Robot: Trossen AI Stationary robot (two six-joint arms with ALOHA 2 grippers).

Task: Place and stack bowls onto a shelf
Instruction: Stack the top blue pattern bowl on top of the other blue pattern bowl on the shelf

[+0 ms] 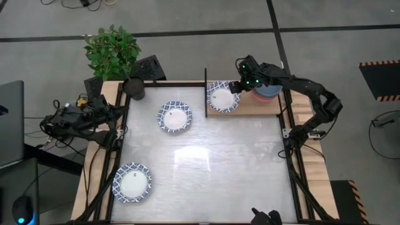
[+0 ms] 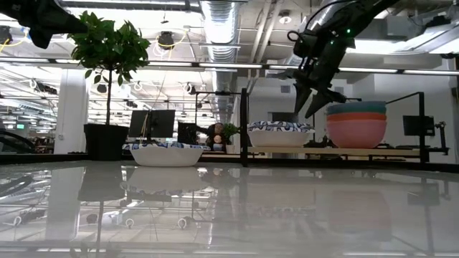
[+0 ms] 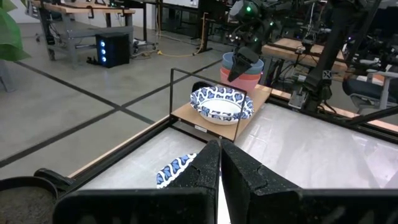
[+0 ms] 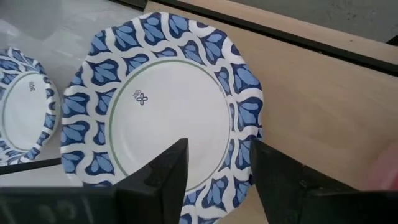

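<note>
A white bowl with a blue patterned rim (image 1: 222,99) (image 4: 161,106) (image 2: 280,135) sits on the wooden shelf (image 1: 250,107) at its left end. Beside it on the plank stands a stack of solid-coloured bowls (image 1: 267,92) (image 2: 356,123), blue on top and pink at the bottom. My right gripper (image 2: 315,97) (image 4: 214,171) hangs open above the shelf, over the patterned bowl's rim on the stack side, clear of both. Two more patterned bowls rest on the tabletop (image 1: 174,117) (image 1: 132,182). My left gripper (image 3: 219,171) is shut and waits at the table's left edge (image 1: 94,119).
A thin black post (image 1: 205,92) stands at the shelf's left end. A potted plant (image 1: 112,53) and a black pot (image 1: 134,87) occupy the far left corner. A laptop (image 1: 9,122) lies off the table's left side. The glossy white tabletop (image 1: 212,162) spreads between the bowls.
</note>
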